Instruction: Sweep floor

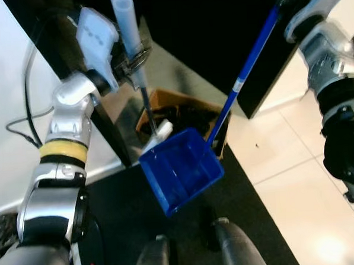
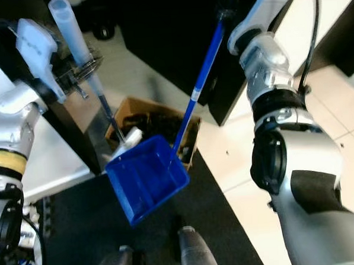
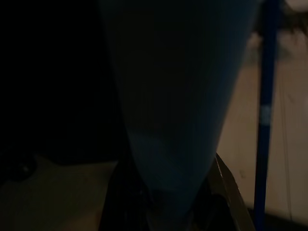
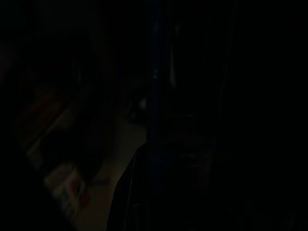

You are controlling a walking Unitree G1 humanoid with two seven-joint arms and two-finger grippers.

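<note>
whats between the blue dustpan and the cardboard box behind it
Nothing: in the left eye view the blue dustpan overlaps the cardboard box, with the broom's pale tip at the dustpan's edge.

Both arms are silver metal with rounded, segmented joints. The left arm [image 1: 64, 132] carries a yellow ring between black bands, while the right arm [image 2: 280, 121] has black joint sections and a black cable.

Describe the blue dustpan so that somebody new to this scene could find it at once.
Look at the black mat in front of the robot's feet, next to the pale tiles. Above it, before an open cardboard box, hangs the dustpan. It is the bright blue open scoop on a long blue handle.
</note>
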